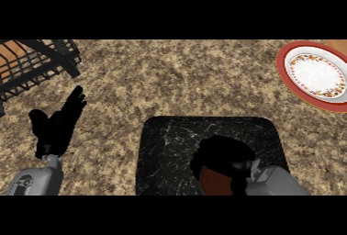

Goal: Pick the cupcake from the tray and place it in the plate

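1. Right hand (224,158) sits lowest in the view, over the tray (169,151). Its fingers are curled downward around a brown object beneath them, probably the cupcake (215,182); the hand hides most of it, so this is not certain.
2. Cupcake position: under the curled fingers, above the tray's near half. Whether it has left the tray cannot be told.
3. Curling around the object gives the hold needed for the lift toward the plate.
4. Plate (317,75): well apart from the fingers, beyond and to their right, nothing on it.
5. Left hand (58,126): resting left of the tray, fingers straight and together, pointing away, holding nothing.
6. Surface: speckled brown counter (176,78). A black wire rack (37,64) stands beyond the left fingers.
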